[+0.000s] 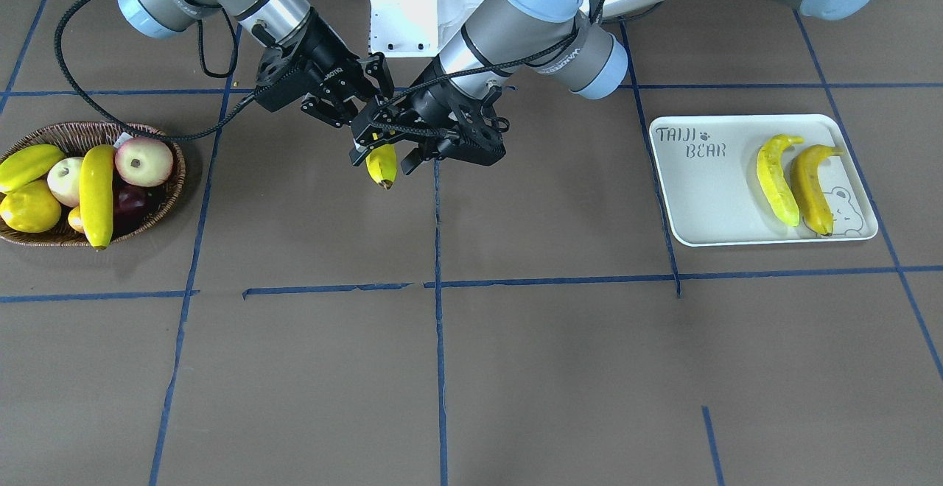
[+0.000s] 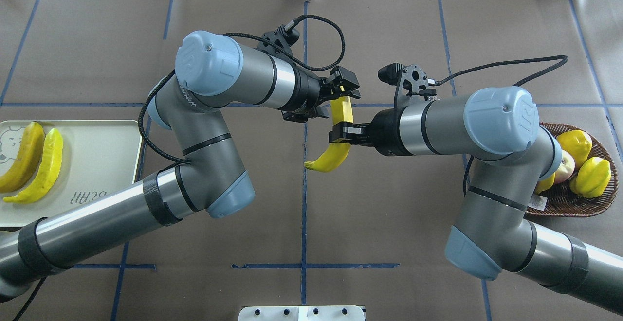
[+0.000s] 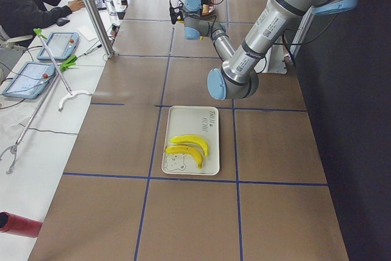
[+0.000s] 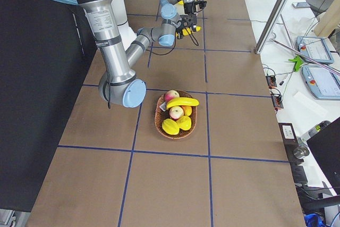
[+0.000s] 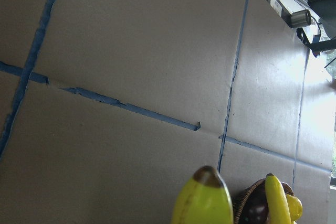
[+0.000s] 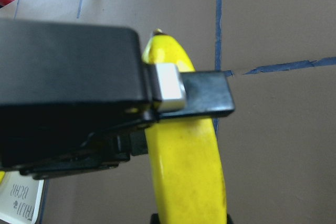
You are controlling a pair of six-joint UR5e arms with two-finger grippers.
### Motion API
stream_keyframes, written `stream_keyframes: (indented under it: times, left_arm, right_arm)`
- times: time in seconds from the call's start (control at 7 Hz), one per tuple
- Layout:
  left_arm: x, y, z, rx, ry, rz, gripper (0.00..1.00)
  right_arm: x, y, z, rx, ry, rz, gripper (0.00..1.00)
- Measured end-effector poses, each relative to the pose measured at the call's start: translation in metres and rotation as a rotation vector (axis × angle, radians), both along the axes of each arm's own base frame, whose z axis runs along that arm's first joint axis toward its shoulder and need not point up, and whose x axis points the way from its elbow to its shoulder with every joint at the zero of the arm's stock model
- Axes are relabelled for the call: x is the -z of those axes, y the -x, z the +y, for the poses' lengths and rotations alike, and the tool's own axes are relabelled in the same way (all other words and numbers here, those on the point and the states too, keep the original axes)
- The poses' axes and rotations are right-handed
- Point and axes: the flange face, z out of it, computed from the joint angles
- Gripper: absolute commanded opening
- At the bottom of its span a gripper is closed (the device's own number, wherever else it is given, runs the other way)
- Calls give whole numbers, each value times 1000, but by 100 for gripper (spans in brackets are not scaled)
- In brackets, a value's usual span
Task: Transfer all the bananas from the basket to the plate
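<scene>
A yellow banana (image 2: 336,153) with a dark tip hangs in mid-air over the table's middle, between both grippers. My right gripper (image 2: 342,133) is shut on its middle. My left gripper (image 2: 344,90) is still open at its far end, and is closing. The tip pokes out in the left wrist view (image 5: 202,200). A second banana (image 1: 97,195) lies across the fruit in the brown wicker basket (image 1: 74,127). Two bananas (image 1: 777,180) (image 1: 812,190) lie side by side on the white "TAIJI BEAR" plate (image 1: 707,199), near the bear face.
The basket also holds pale pink apples (image 1: 144,162), stubby yellow oval fruits (image 1: 29,210) and a dark red fruit (image 1: 131,200). Blue tape lines cross the brown table. An operator (image 3: 24,4) sits at a side desk beyond the table's far edge.
</scene>
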Motion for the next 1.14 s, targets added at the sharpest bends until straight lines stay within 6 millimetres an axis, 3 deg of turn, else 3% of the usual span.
stream_keyframes:
  times: [0.14,0.29,0.71,1.14]
  left_arm:
    - [-1,-2,1,0,-1,-1,0]
    - [0,-1,0,2,-3,0,0]
    - [1,13,-17,31,-3,-7,0]
    - [-15,39,-48,44,24,-73,0]
  right_arm:
    - [0,0,0,0,-1,0,30]
    - [0,0,0,1,-1,0,99]
    - [2,-4,2,2,-3,-4,100]
    - [23,-34,12,22,2,-12,100]
